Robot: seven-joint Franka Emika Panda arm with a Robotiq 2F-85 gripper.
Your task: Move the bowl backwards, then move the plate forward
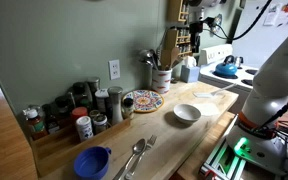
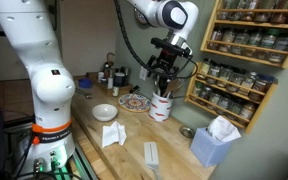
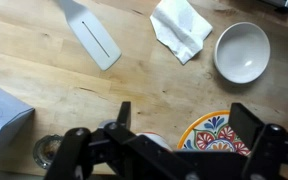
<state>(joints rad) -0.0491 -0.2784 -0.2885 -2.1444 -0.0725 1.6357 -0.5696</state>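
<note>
While my hand hangs high over the counter, jaws spread wide and holding nothing, the bowl is what I should go for first. It sits alone on bare wood, near a crumpled paper napkin and a little apart from the plate, which lies almost beneath my fingers in the wrist view. I would travel across, drop straight down over the rim with one finger inside and one outside, and pinch the wall before sliding or lifting it back, steering clear of the napkin.

The bowl is plain white, round and shallow, and looks smooth and glazed, so I expect a slippery grip that needs a square, firm close. The plate is flat and wide, with an orange, blue and white mosaic pattern. Its low edge will probably be harder to catch. The counter is pale, grained wood.
</note>
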